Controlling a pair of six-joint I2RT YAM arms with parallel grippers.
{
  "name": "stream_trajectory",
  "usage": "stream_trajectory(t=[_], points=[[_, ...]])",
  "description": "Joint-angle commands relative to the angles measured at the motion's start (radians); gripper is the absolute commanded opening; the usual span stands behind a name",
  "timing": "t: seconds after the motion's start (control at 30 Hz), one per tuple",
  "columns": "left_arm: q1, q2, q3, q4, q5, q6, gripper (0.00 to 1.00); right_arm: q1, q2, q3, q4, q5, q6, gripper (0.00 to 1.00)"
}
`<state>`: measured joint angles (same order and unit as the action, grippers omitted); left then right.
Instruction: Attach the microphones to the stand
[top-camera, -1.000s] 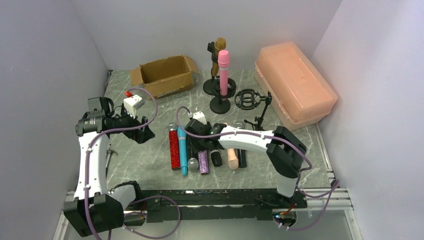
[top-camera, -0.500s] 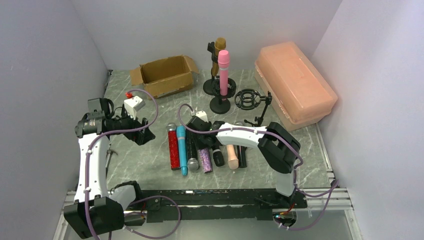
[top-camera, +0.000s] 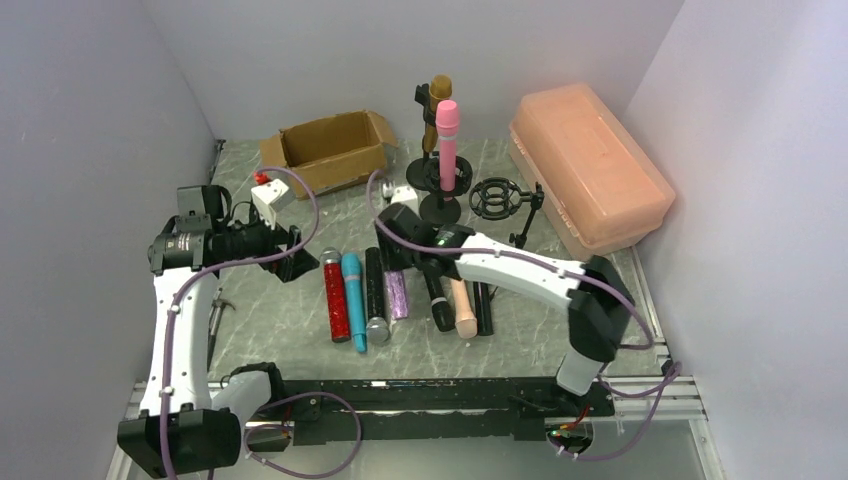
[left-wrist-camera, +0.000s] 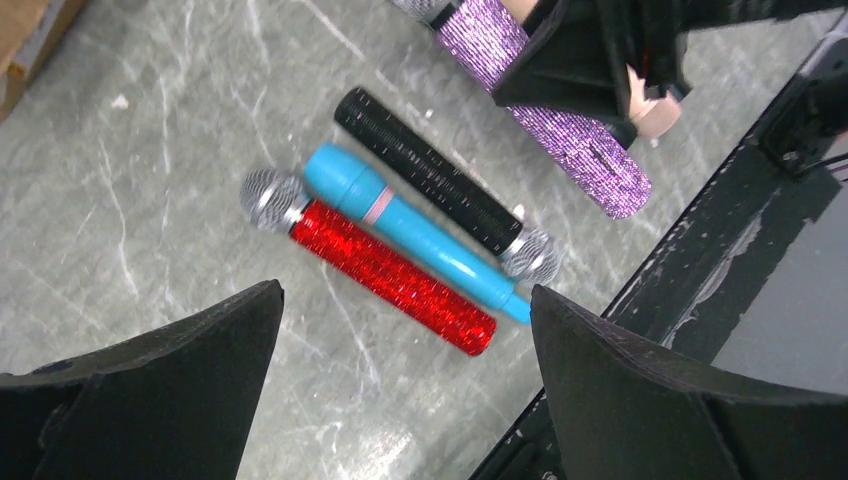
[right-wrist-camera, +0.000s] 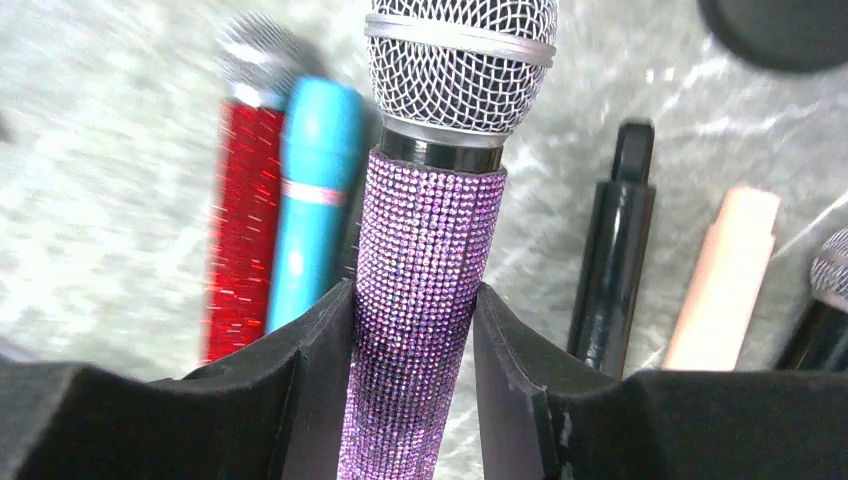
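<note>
Cardboard box (top-camera: 330, 150): brown, open on top, flaps splayed, standing on grey marbled tabletop (top-camera: 270, 320).
Peach plastic bin (top-camera: 590, 170): lid on, translucent, well right of the box, set at an angle.
Black rail (top-camera: 440, 395): along the table edge, well nearer the camera than the box.

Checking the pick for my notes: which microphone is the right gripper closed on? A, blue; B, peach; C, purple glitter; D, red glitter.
C: the right wrist view shows the right gripper clamped on both sides of the purple glitter microphone.
</note>
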<state>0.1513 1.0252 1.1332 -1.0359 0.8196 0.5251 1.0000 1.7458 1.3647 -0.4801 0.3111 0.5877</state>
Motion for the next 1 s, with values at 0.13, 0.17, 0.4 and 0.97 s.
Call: stream_trajectory(t=[0.13,0.17,0.4,0.97], points=[[-0.087,-0.047,0.025,0.117,0.242,-0.234,0.99,0.026,-0.234,0.129,0.234,0.048,-0.025,0.00],[-0.111,-0.056,0.018,0.153,0.256,-0.275,0.99,0.039,-0.240,0.141,0.267,0.063,-0.036,0.00],[-0.213,-0.070,0.049,0.332,0.300,-0.476,0.99,0.171,-0.194,0.208,0.487,0.200,-0.173,0.00],[-0.217,-0.138,0.017,0.350,0.200,-0.347,0.07,0.186,-0.147,0.295,0.451,0.011,-0.178,0.35]])
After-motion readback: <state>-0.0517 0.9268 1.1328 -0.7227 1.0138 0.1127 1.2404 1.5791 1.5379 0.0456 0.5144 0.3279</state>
